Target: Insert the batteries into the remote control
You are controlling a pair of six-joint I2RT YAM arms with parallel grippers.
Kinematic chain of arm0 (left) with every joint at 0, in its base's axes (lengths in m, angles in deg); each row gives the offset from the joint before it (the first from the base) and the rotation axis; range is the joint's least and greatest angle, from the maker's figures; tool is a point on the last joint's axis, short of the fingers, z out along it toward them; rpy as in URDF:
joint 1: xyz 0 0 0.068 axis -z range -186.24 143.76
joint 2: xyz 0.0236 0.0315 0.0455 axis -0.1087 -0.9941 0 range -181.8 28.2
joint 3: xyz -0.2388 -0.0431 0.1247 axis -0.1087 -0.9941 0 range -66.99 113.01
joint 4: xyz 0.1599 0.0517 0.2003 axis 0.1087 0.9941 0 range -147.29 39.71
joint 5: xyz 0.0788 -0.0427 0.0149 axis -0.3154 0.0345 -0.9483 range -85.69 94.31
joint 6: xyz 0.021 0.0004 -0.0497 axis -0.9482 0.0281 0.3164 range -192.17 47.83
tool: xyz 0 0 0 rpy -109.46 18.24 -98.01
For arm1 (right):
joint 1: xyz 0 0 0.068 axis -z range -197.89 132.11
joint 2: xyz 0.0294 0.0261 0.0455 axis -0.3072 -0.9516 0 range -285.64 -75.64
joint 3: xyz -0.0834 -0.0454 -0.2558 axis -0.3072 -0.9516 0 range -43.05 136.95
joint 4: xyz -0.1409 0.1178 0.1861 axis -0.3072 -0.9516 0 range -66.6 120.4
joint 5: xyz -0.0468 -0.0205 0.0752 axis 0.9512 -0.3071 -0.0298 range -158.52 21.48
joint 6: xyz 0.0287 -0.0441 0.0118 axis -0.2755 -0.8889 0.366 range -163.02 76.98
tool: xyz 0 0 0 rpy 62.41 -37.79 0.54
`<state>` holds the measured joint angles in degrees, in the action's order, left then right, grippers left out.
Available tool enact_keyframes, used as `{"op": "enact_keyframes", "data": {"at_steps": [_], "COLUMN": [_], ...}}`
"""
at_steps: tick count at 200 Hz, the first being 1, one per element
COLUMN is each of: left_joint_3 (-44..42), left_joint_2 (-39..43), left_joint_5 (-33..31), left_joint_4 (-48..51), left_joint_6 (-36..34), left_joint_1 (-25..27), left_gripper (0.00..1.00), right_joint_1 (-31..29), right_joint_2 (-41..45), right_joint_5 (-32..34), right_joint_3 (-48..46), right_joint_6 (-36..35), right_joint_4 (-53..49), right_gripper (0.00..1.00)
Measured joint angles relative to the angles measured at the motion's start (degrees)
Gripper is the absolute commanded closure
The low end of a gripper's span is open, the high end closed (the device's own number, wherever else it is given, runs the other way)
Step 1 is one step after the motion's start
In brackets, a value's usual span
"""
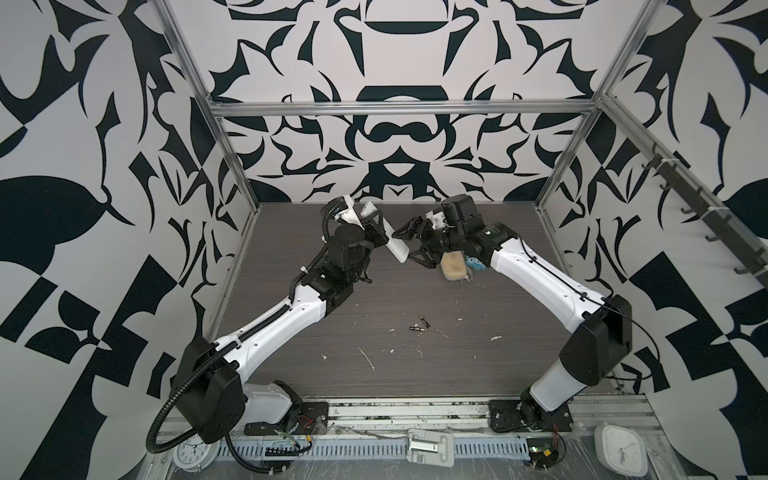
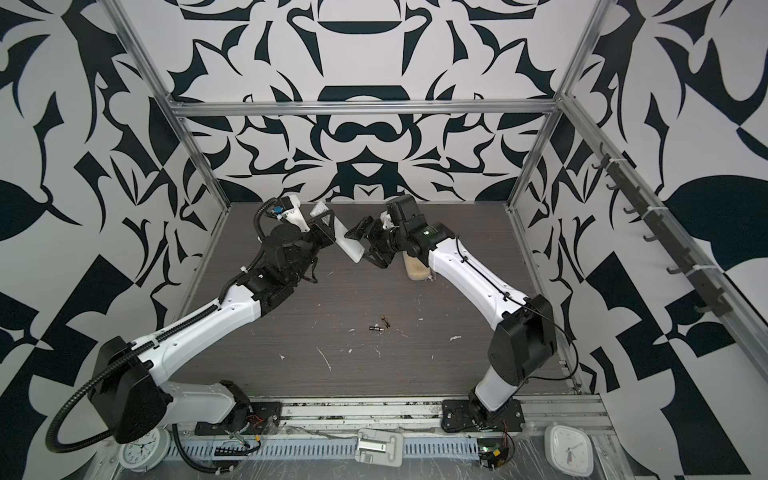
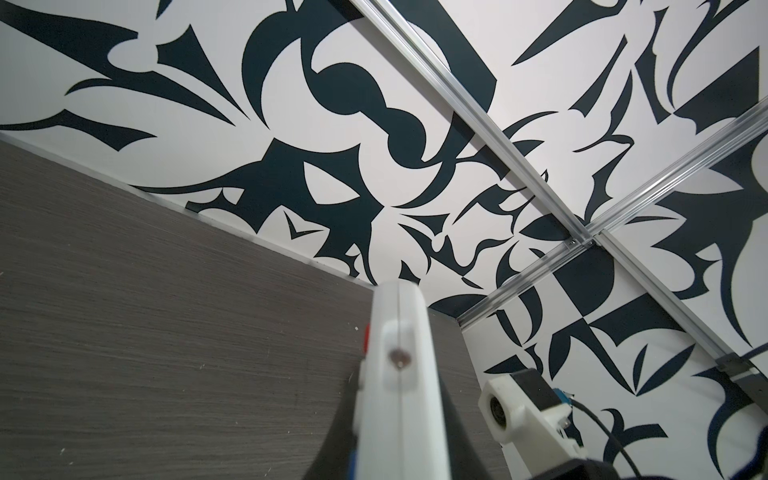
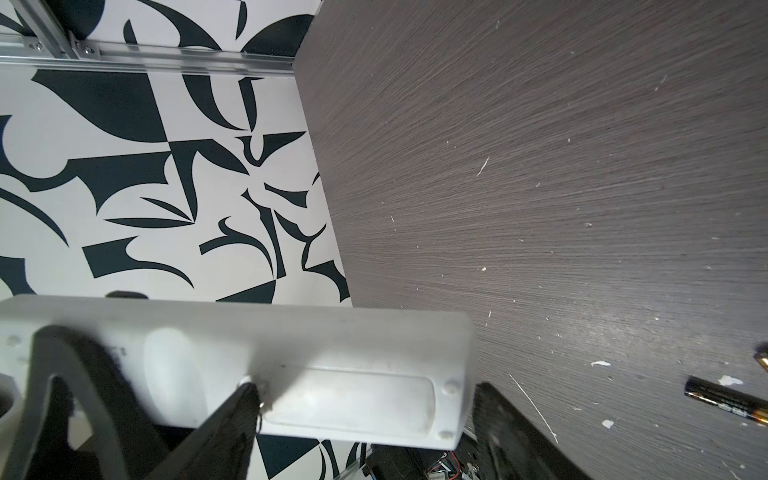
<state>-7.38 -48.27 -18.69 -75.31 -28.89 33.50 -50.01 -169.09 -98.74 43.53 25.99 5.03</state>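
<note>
Left fingers are clamping the remote control, holding it tilted above the rear of the desk. Right fingers are standing apart at its lower end, one tip touching its white back. Batteries are lying mid-desk, well apart from it.

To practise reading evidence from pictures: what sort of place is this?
Probably a robotics lab test cell: a left arm and right arm bolted to a front rail, an aluminium frame with black-and-white patterned walls, and a scuffed grey table inside.
</note>
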Motion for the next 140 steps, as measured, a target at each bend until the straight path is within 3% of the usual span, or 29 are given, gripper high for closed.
{"op": "enact_keyframes", "data": {"at_steps": [74, 140], "left_joint_3": [-0.1, -0.8], "left_joint_2": [0.1, 0.4], "left_joint_5": [0.3, 1.9], "left_joint_4": [-0.5, -0.7], "left_joint_6": [0.0, -0.1], "left_joint_1": [-0.1, -0.3], "left_gripper": [1.00, 1.00], "right_joint_1": [0.0, 0.0], "right_joint_2": [0.0, 0.2], "right_joint_5": [0.2, 0.0], "right_joint_3": [0.0, -0.7], "right_joint_6": [0.5, 0.4], "right_joint_4": [0.4, 0.8], "right_gripper": [0.12, 0.16]}}
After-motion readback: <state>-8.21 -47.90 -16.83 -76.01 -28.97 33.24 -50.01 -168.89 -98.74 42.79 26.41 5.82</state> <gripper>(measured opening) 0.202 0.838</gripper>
